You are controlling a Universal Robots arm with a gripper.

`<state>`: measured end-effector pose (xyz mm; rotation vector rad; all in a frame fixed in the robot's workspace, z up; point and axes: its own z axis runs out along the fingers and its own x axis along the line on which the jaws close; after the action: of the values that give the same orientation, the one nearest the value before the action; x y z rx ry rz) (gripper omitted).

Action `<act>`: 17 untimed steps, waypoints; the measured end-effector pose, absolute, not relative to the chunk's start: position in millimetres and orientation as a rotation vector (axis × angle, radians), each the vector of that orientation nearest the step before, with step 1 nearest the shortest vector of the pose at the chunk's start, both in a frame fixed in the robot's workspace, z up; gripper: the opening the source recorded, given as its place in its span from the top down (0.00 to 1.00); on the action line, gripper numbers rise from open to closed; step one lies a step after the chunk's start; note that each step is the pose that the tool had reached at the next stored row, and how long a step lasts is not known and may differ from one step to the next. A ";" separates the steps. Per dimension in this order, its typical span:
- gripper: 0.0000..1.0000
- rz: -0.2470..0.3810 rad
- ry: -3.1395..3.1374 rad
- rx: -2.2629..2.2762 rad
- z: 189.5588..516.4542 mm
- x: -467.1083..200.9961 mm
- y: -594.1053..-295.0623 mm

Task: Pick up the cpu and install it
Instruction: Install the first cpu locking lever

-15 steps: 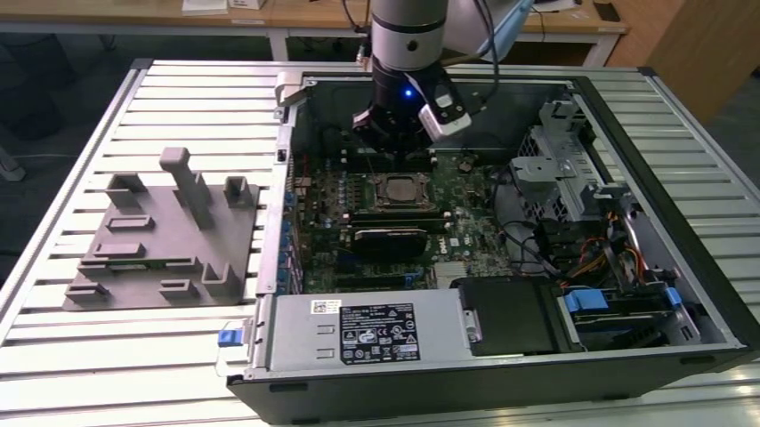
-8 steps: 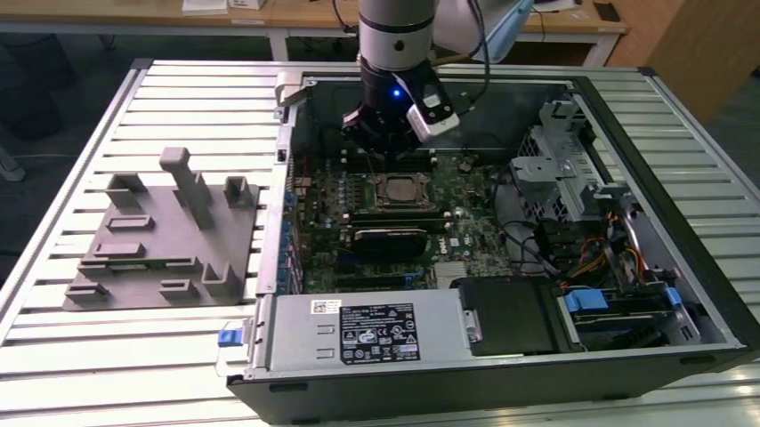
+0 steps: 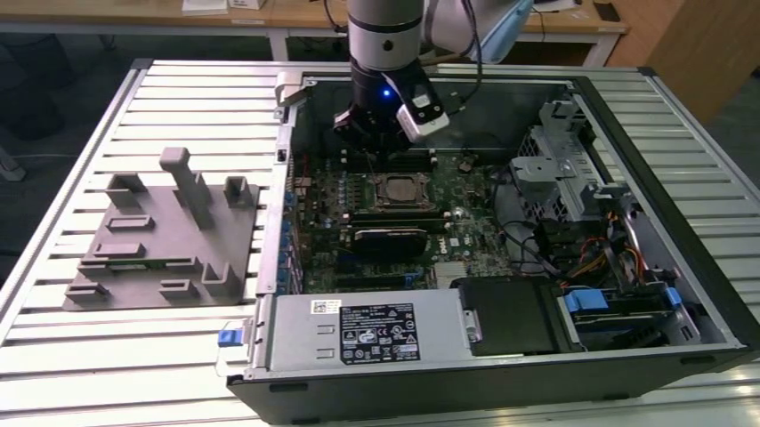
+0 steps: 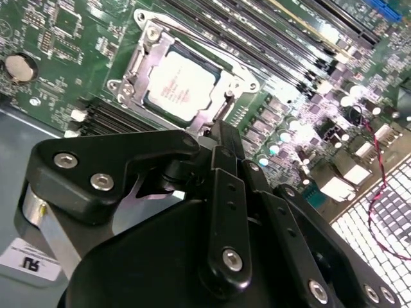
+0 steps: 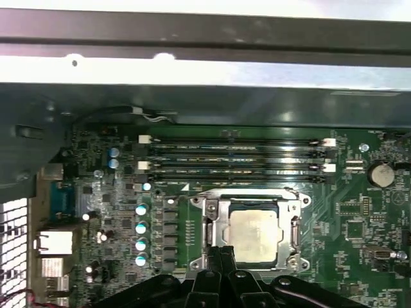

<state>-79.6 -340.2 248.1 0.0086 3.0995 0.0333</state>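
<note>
The cpu (image 5: 255,234) lies flat in its socket on the green circuit board (image 5: 359,224), inside the open computer case (image 3: 665,107), with its metal top facing up. It is square, so no side is longer than another, and its edges run parallel to the socket frame (image 5: 215,224) and to the long black memory slots (image 5: 237,157) just beside it. Its top is a smooth, dull silver plate with faint print, rimmed by a thin darker border. The frame around it is bright stamped metal with screws at its corners. The gripper (image 5: 221,251) hangs just above the frame's edge, near the cpu. In both wrist views its two slim black fingers (image 4: 226,131) look pressed together, with nothing between them. The gripper's body is matte black, made of flat linked bars with silver bolt heads. Round-topped silver capacitors (image 5: 141,226) stand in a row on the board beside the socket, and a coin battery (image 5: 381,173) sits well apart on the socket's other side. In the exterior view, a grey plastic fixture (image 3: 155,240) with upright blocks rests on the ribbed metal table (image 3: 71,160) to the exterior view's left of the case.
</note>
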 end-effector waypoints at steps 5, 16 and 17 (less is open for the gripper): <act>0.89 0.033 3.099 0.009 248.0 -85.7 -340.1; 0.89 0.035 3.099 0.009 246.6 -100.6 -340.1; 0.89 0.036 3.099 0.009 246.4 -101.7 -340.1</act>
<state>-101.7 -340.1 246.4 0.0088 3.0994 0.0361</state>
